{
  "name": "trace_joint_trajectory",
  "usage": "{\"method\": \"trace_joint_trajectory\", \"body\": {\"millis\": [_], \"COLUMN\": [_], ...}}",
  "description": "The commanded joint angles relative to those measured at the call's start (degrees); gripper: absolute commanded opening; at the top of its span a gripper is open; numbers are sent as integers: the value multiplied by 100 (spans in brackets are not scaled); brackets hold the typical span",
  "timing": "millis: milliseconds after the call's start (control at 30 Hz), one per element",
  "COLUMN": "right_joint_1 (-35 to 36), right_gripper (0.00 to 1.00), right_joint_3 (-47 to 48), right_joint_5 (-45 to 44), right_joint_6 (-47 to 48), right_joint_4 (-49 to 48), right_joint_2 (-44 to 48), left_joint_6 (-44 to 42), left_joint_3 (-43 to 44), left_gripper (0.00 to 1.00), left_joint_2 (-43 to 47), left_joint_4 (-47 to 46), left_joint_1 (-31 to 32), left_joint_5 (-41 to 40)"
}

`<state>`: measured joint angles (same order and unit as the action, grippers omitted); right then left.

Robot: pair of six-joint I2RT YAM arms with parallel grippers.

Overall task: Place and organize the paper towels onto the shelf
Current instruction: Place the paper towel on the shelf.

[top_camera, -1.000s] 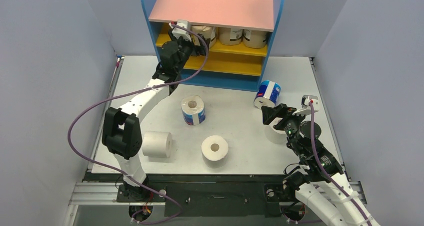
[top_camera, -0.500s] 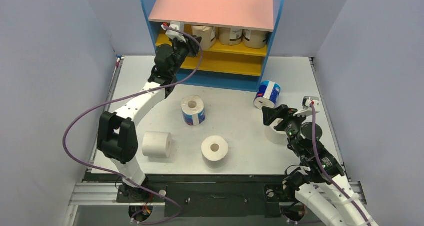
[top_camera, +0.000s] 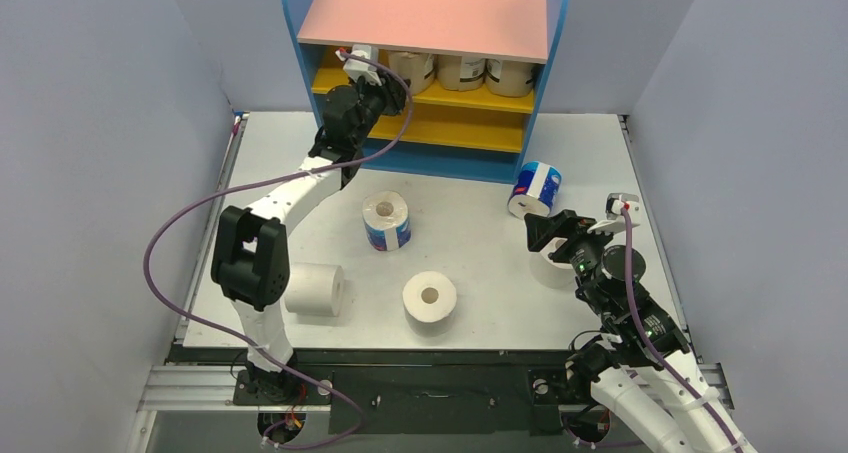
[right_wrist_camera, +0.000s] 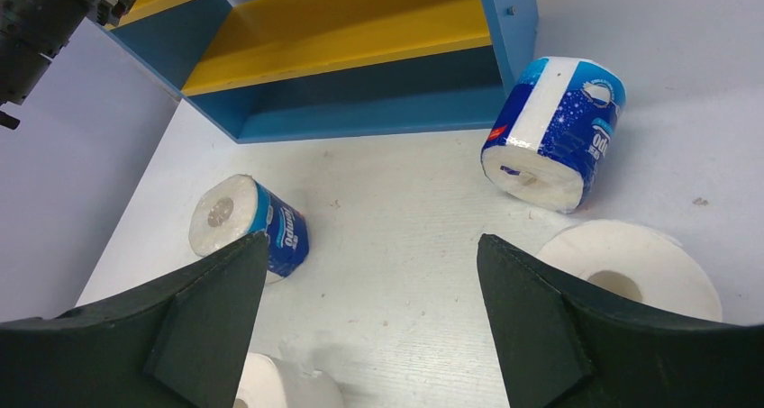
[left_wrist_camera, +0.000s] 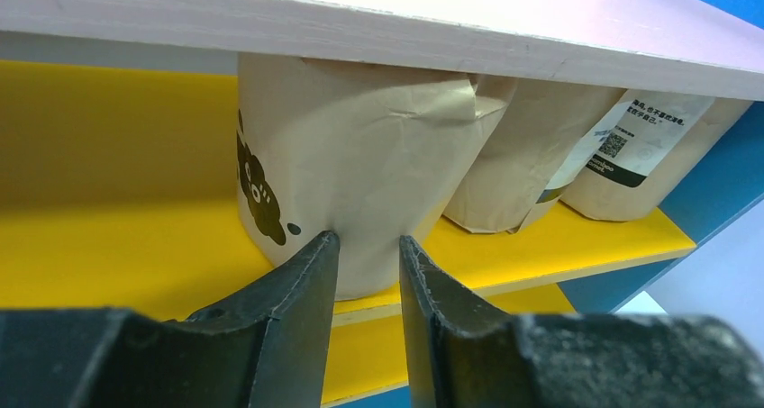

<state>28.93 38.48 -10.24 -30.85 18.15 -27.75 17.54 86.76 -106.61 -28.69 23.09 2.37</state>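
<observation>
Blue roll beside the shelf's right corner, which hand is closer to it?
Right. The right hand hovers just in front of that blue roll, open. The left hand is far across, at the shelf, by the tan rolls.

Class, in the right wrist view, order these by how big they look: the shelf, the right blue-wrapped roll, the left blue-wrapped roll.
1. shelf
2. right blue-wrapped roll
3. left blue-wrapped roll, though it lies farther from the camera, so the two rolls may truly match.
</observation>
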Motion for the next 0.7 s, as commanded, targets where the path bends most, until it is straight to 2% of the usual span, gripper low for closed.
{"method": "trace_joint_trajectory", "body": {"millis": [0,667], "right_joint_1": [3,-5], "right_gripper": [81,81], "right_joint_3": [2,8], "right_joint_5": [-135,-198], "right_joint_6": [45,98], "right_joint_4": [-40,-28], "right_joint_2": [-3,-63], "left_joint_6": [71,129], "left_joint_3": [443,653], "left_gripper": [30,35], "left_joint_2": [-180,-385], "left_joint_4": [-49,-165], "left_joint_1": [-42,-59], "left_joint_5": [88,51]}}
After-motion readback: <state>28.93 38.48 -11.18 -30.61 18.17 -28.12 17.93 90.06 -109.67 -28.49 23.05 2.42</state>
